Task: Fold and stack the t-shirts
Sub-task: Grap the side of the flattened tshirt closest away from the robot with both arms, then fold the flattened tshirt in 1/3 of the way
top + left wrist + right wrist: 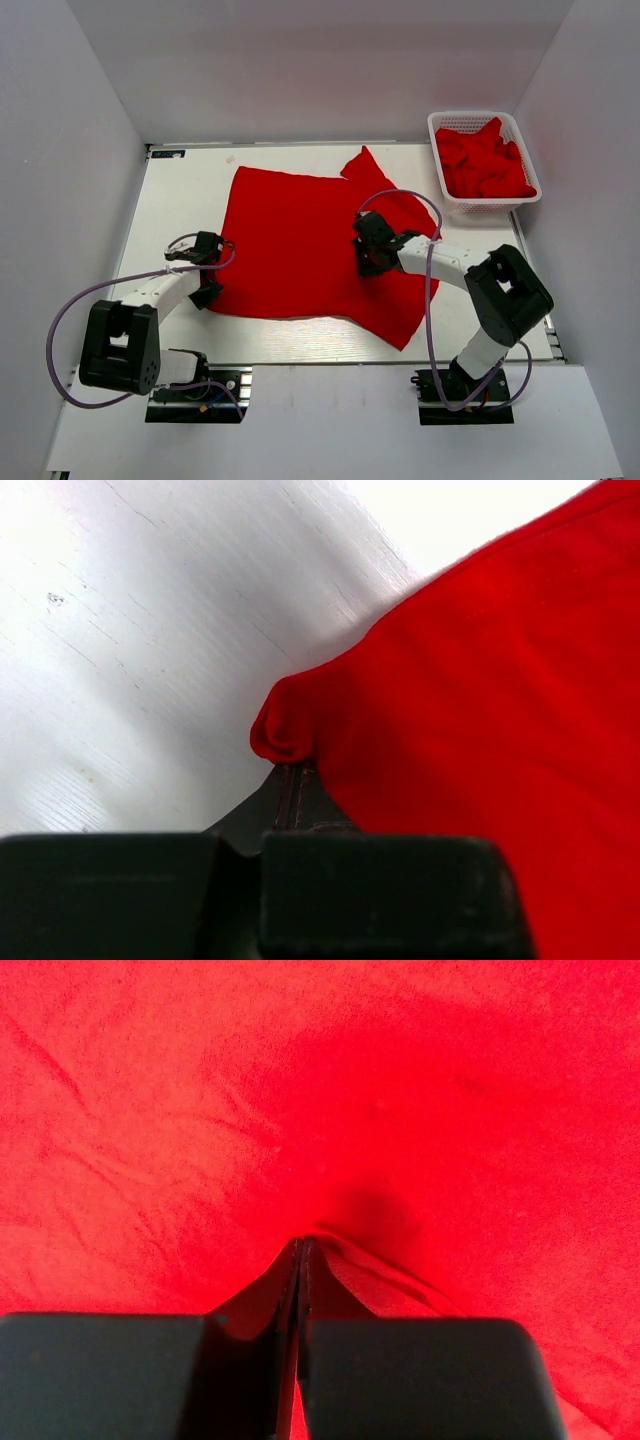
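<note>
A red t-shirt [295,240] lies spread on the white table [185,190], one sleeve toward the back right. My left gripper [207,268] is at the shirt's left edge, shut on a small bunched fold of the cloth [285,730] in the left wrist view. My right gripper [366,250] is over the shirt's right half, shut and pinching a ridge of the red fabric [330,1240], which fills the right wrist view.
A white basket [445,205] at the back right holds more crumpled red shirts [485,160]. Grey walls close in the table on the left, back and right. Bare white table shows left of the shirt [130,660] and along the front edge.
</note>
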Robot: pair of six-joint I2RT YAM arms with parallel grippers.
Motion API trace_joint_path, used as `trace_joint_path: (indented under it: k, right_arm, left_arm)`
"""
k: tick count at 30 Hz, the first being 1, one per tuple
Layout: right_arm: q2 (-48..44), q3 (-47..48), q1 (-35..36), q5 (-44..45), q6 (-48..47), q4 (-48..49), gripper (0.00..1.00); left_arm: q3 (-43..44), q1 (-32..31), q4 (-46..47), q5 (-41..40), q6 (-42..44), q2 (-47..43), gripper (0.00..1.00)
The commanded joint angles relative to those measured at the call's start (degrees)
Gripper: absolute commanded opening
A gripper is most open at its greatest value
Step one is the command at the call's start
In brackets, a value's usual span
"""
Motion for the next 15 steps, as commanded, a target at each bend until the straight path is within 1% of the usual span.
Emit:
trace_joint_path:
  k: [1, 5, 7, 8, 10, 11, 15]
  right_arm:
    - [-2.95, -1.0, 0.88, 1.86, -0.19, 1.9, 0.0]
    - [-6.91, -1.17, 1.41, 5.38, -0.53, 1.11, 0.0]
    - [-10.41, -1.87, 1.5, 7.32, -0.53, 1.37, 0.0]
    - [-11.39, -2.66, 1.5, 9.59, -0.28, 1.55, 0.0]
    - [-16.47, -3.98, 1.58, 11.36, 0.16, 2.34, 0.0]
    - [-17.45, -4.16, 1.5, 13.89, -0.01, 2.25, 0.0]
    - [-19.57, -3.81, 1.5, 15.67, -2.64, 2.69, 0.0]
  left_arm:
    - [-0.33, 0.16, 0.36, 1.91, 0.41, -1.92, 0.0]
    - [0.29, 0.16, -0.17, 1.91, 0.93, -3.41, 0.0]
    - [1.69, 0.16, -0.69, 1.91, 0.93, -5.16, 0.0]
    - [1.7, 0.16, -0.69, 2.43, 0.93, -5.17, 0.0]
    - [3.53, 0.16, -0.69, 3.05, 2.07, -5.96, 0.0]
    - [4.5, 0.16, -0.17, 3.05, 2.08, -6.66, 0.0]
    - [7.84, 0.16, 0.89, 3.58, 3.48, -5.71, 0.0]
